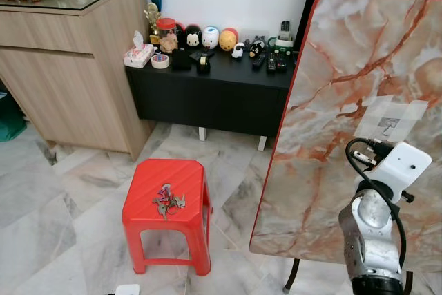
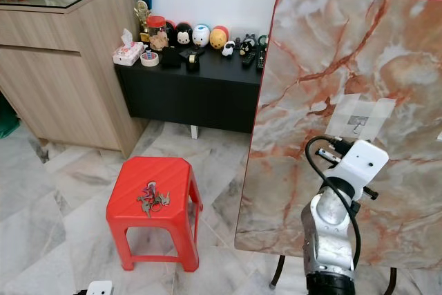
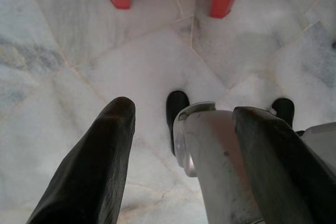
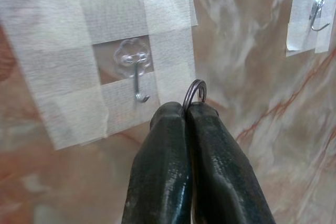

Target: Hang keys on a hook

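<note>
We've got the right gripper (image 4: 186, 109) clenched on the ring (image 4: 194, 92), hook (image 4: 137, 80) just beside it; hanging's left.

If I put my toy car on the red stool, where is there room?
The red stool has bare seat along its back edge and on the side toward the marble board. A bunch of keys lies near the front middle. The black bench behind is crowded with toys and remotes.

A black low cabinet (image 1: 207, 98) carries round toys (image 1: 210, 36) beside a wooden sideboard (image 1: 65, 67).
</note>
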{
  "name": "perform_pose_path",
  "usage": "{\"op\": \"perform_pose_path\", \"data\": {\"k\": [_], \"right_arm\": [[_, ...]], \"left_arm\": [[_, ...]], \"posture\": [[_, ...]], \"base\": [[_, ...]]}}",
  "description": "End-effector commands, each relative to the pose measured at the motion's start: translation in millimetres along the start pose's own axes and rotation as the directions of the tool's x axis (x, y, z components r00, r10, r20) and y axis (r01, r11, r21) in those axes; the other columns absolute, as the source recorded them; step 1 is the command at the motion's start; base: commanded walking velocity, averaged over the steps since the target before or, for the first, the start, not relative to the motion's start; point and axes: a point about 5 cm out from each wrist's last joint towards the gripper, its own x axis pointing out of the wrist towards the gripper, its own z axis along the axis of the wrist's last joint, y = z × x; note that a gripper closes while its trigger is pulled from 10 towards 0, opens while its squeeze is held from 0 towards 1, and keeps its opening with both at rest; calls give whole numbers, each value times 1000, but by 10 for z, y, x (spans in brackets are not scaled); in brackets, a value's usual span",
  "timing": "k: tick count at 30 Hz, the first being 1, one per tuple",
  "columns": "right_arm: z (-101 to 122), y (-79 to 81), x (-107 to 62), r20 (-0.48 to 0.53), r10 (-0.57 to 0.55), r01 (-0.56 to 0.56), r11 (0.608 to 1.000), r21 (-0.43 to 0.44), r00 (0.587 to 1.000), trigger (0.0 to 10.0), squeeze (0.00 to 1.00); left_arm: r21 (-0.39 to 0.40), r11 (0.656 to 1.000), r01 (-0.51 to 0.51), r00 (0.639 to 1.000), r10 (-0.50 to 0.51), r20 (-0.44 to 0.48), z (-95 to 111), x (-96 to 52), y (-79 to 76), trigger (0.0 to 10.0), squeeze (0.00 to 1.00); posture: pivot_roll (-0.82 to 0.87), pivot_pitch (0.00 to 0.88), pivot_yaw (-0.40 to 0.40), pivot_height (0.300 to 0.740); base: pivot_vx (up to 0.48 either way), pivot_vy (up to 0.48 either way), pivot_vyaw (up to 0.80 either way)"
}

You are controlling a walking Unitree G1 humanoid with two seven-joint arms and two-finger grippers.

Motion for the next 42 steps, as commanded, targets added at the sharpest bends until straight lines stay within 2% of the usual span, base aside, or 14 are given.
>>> {"op": "perform_pose_path", "data": {"k": [1, 6, 9, 11, 15, 21, 32, 38, 42], "right_arm": [[9, 1, 39, -5, -2, 1, 1000, -14, 1000, 10000, 0], [6, 14, 84, -22, 7, -8, 1000, -24, 1000, 10000, 0], [4, 27, 103, -28, 18, -19, 999, -38, 999, 10000, 0], [7, 32, 116, -27, 23, -24, 999, -41, 999, 10000, 0], [27, 67, 131, -17, 47, -47, 997, -55, 999, 10000, 0], [22, 95, 139, -23, 62, -63, 996, -59, 998, 10000, 0], [67, 114, 174, 5, 82, -81, 992, -97, 997, 10000, 0], [11, 144, 174, -33, 100, -103, 984, -142, 994, 10000, 0], [-7, 155, 171, -39, 108, -114, 980, -166, 993, 10000, 0]], "left_arm": [[12, 1000, -5, 1000, 5, -29, -51, -11, 33, 10000, 0], [4, 999, -45, 998, 45, -39, -91, -70, 349, 10000, 0], [1, 999, -54, 997, 54, -48, -156, -105, 417, 10000, 0], [1, 999, -51, 997, 51, -58, -236, -126, 389, 10000, 0], [2, 999, -33, 997, 33, -67, -312, -122, 222, 10000, 0], [1, 1000, -28, 997, 28, -68, -316, -118, 188, 10000, 0], [-1, 999, -34, 998, 34, -59, -268, -109, 236, 10000, 0], [0, 1000, -9, 1000, 9, -26, -76, -19, 23, 10000, 0], [1, 1000, -7, 1000, 7, -20, -25, -1, -6, 10000, 0]], "posture": [[9, 0, -49, 740], [11, 0, -46, 740], [12, 0, -47, 740], [12, 0, -47, 740], [15, 0, -49, 740], [15, 0, -49, 740], [14, 0, -53, 740], [16, 0, -58, 740], [16, 0, -58, 740]], "base": [[0, 0, 0], [0, 0, 0], [0, 0, 0], [0, 0, 0], [0, 0, 0], [0, 0, 0], [0, 0, 0], [0, 0, 0], [0, 0, 0]]}}
